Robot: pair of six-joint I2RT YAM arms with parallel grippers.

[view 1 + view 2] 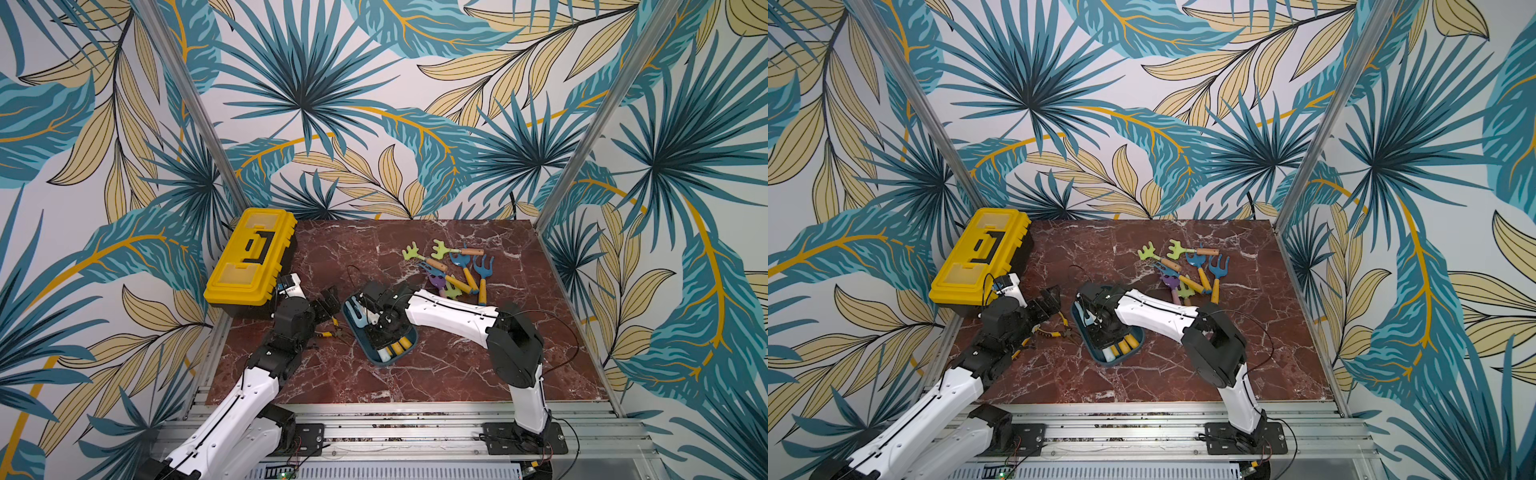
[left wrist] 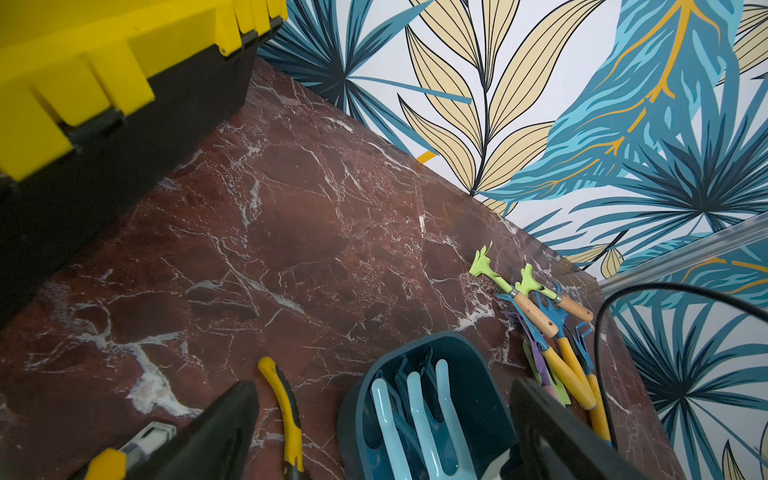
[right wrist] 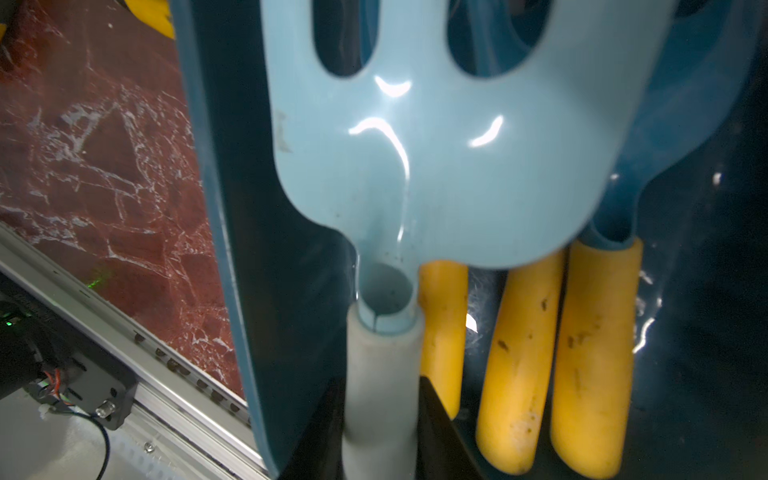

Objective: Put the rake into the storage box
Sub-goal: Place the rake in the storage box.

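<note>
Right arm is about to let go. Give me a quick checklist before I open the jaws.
1. Right gripper shut on the white handle of the rake: ok.
2. Head of the rake within the storage box walls: ok.
3. Rake lying over the yellow-handled tools inside: ok.
4. Rake fully resting, not hanging: cannot tell.
5. Left gripper open, empty, beside the box: ok.

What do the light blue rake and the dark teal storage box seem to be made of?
The rake: likely glossy moulded plastic, given its sharp light reflections; its pale handle looks matt, perhaps rubber or foam. The storage box: smooth plastic, apparently, with a faint sheen.
</note>
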